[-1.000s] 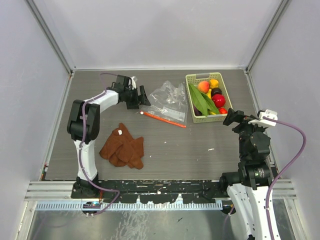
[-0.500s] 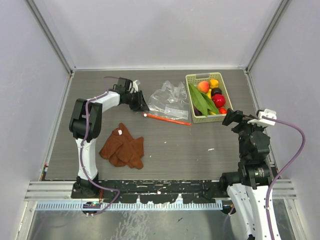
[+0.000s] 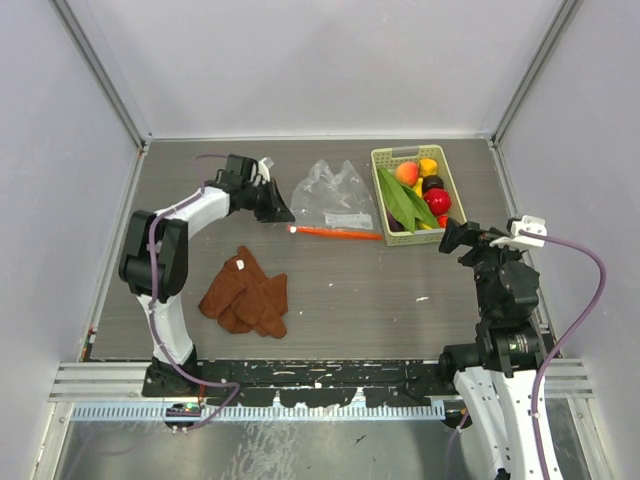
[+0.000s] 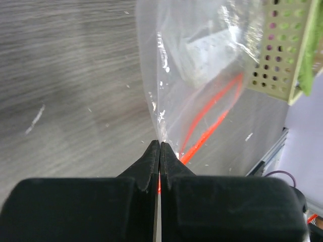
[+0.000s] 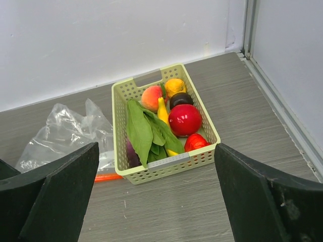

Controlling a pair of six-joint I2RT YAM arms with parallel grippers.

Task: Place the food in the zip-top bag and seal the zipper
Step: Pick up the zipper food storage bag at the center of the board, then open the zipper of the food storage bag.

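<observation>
The clear zip-top bag (image 3: 335, 195) lies left of the basket, with its orange-red zipper (image 3: 335, 232) along the near edge. My left gripper (image 3: 283, 213) is at the bag's left corner, shut on the plastic film (image 4: 160, 143); the zipper (image 4: 212, 121) runs off to the right of the jaws. The food sits in the basket: peach (image 5: 151, 97), red apple (image 5: 184, 119), yellow banana (image 5: 162, 112), dark purple piece (image 5: 180, 99), orange-yellow piece (image 5: 175, 85) and green leaves (image 5: 139, 128). My right gripper (image 3: 452, 236) hovers open just near of the basket, holding nothing.
The pale green slotted basket (image 3: 410, 150) stands at the back right, close to the bag. A rust-brown cloth (image 3: 246, 293) lies crumpled at the front left. Grey walls and metal rails bound the table on three sides.
My left gripper has closed on the bag's left corner. The bag has shifted and its zipper now lies more level. The right arm has edged slightly left.
</observation>
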